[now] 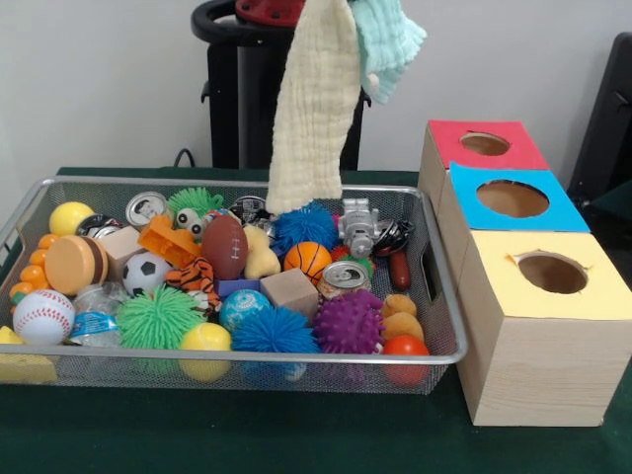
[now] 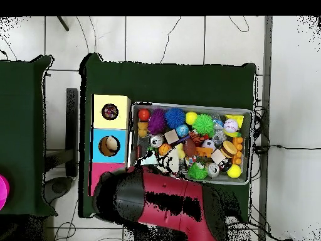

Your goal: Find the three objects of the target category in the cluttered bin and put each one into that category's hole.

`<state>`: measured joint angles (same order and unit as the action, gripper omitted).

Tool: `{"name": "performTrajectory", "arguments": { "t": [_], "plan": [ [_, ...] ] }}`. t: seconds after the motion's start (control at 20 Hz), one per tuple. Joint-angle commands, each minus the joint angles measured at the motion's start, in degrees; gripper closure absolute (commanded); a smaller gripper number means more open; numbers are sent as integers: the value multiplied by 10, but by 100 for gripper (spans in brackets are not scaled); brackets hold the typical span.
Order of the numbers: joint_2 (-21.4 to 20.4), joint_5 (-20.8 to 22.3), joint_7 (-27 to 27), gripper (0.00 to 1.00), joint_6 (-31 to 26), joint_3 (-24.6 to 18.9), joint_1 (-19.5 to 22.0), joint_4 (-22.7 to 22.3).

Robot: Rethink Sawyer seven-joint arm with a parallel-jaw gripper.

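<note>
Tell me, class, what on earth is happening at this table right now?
A red and black robot arm reaches over a silver wire-mesh basket crammed with balls, cans and toys. A long cream waffle-weave cloth and a pale teal waffle-weave cloth hang from above the picture's top edge, the cream one's end dangling just over the clutter. Neither has reached the round hole in the yellow-topped wooden box.

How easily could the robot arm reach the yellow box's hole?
Probably yes: the hole faces up with nothing covering it, and the arm is nearby, its cloths hanging over the basket.
</note>
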<state>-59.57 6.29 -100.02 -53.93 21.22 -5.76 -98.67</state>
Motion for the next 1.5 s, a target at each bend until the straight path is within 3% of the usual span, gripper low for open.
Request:
{"name": "performTrajectory", "arguments": {
  "t": [0.05, 0.55, 0.75, 1.5],
  "plan": [
    [-31, 18, 79, 100, -78, -61, 24, -13],
    [-53, 18, 84, 100, -81, -85, 46, -27],
    [-57, 17, 89, 100, -54, -95, 60, -43],
    [-82, -13, 124, 100, -10, -150, 147, -87]
  ]
}}
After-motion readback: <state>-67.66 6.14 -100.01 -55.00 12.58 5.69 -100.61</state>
